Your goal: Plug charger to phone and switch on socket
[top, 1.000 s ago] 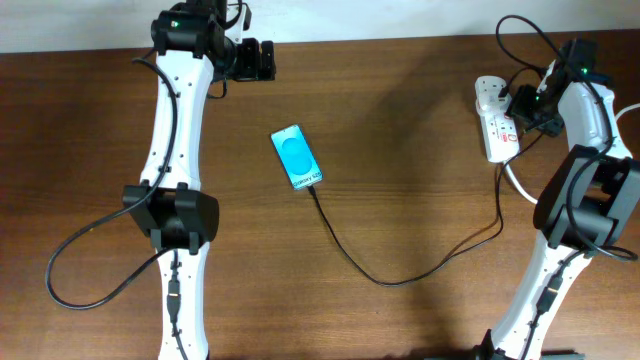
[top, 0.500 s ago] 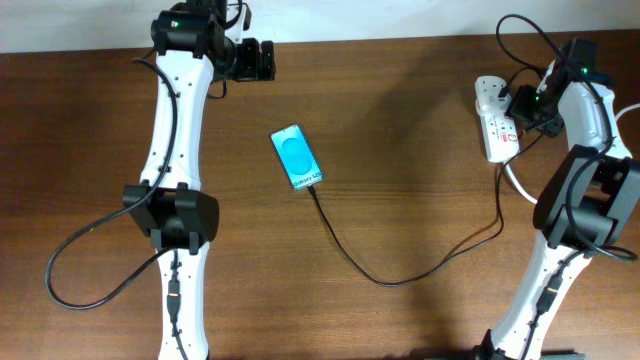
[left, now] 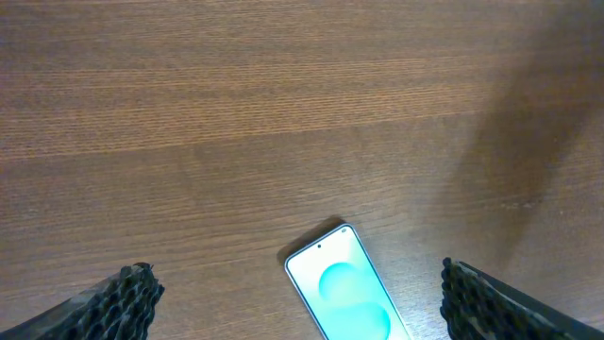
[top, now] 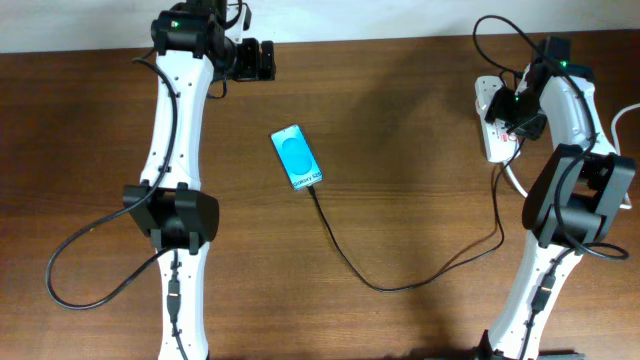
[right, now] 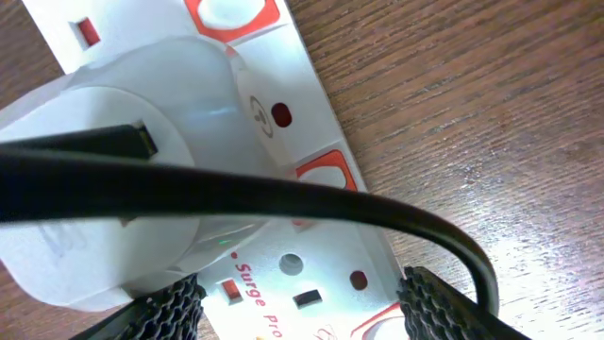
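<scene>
At the far right edge of the bench, the socket (top: 492, 145) lies with its long axis running front to back. The right gripper (right: 302, 283) is directly over it, jaws parted and grasping nothing. Its fingers (right: 170, 307) straddle the strip; can't tell if the pads touch its sides. A red-framed switch (right: 326, 168) sits just ahead of the fingertips, beside the white plug (right: 123, 189) seated in an outlet.

The charger (top: 400, 283) runs black from that plug, loops down toward the front of the bench, then back up to the near end of the phone (top: 297, 158), where it looks joined. The phone lies flat mid-bench, screen lit cyan, long axis on a diagonal.

The right arm is bent back over the strip, wrist pitched steeply down. The left gripper (top: 262, 60) is at the far left, released wide and holding nothing, well apart from the socket. So the switch press looks like the right arm's job: a short push forward and down.
</scene>
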Controlling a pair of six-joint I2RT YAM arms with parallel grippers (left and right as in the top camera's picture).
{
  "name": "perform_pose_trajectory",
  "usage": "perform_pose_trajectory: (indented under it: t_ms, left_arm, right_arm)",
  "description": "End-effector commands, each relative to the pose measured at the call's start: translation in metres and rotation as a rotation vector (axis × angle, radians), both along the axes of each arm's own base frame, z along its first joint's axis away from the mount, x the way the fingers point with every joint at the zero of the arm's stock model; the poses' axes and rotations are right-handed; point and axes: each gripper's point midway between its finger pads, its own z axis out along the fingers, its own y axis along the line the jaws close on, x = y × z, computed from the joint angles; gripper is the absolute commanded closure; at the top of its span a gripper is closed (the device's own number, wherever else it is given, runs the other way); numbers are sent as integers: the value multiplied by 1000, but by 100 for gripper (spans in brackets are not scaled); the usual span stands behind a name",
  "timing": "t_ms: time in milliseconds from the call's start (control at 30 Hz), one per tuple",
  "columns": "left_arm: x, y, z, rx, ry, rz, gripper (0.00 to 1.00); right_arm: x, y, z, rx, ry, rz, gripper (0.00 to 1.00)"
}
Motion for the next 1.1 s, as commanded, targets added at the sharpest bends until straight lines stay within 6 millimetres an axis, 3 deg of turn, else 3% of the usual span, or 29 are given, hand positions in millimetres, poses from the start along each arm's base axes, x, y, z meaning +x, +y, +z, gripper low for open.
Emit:
perform_pose_trajectory:
  t_ms: [0,167,300,333,433,533,633,700,833,1067]
  left_arm:
    - [2,4,10,2,-25,10,1]
    - [2,4,10,2,-25,10,1]
    - [2,4,10,2,-25,10,1]
    - [2,4,10,2,-25,10,1]
    - [2,4,10,2,-25,10,1]
    - [2,4,10,2,-25,10,1]
    - [2,4,10,2,-25,10,1]
    - [2,4,10,2,-25,10,1]
    - [2,4,10,2,-25,10,1]
    - [2,4,10,2,-25,10,1]
  right_arm:
    - [24,19,34,22,-130,146,31]
    - [18,17,47,-19,-124,216,32]
    - [8,14,72,-65,-125,258,43]
    - [3,10,74,-90,-108,248,50]
    - [-4,7,70,-101,-72,240,96]
    - [-10,8,51,-62,-40,126,96]
    - [-20,-12,29,-32,1,-196,96]
    - [-9,-17,30,34,-62,-271,96]
    - [10,-24,35,82,-154,-332,96]
    - [17,-22,2,105,-139,-331,96]
